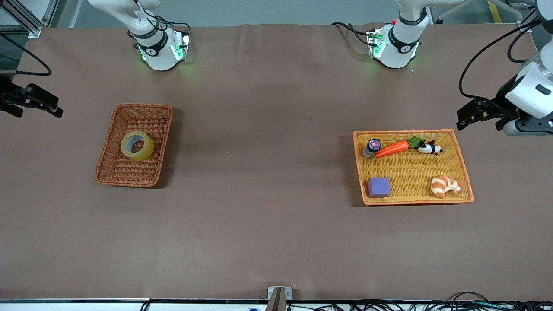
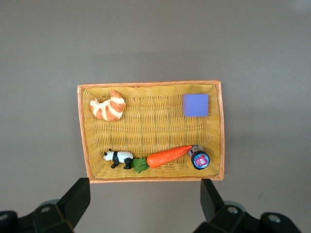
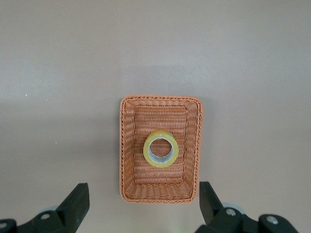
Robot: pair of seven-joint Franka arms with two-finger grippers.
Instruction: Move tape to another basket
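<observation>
The translucent yellowish ring-shaped roll of tape (image 1: 137,145) lies flat near the middle of the reddish-brown rectangular woven wicker basket (image 1: 113,170), which sits toward the right arm's end of the brown bench (image 1: 259,172). Nothing else is in that basket.

Well apart, toward the left arm's end of the bench, sits the wide, shallow orange-yellow woven tray basket (image 1: 410,199). Along its edge farther from the front camera lie a small dark-capped bottle (image 1: 371,147), an orange toy carrot with green leaves (image 1: 393,148) and a black-and-white panda figure (image 1: 429,148), in a row. A purple cube (image 1: 378,187) and a striped toy croissant (image 1: 445,186) occupy its two corners nearer the camera.

The right gripper (image 3: 141,204) hangs at the bench's edge by the wicker basket, fingers spread wide. The left gripper (image 2: 146,204) hangs just outside the tray, likewise spread wide and holding nothing.
</observation>
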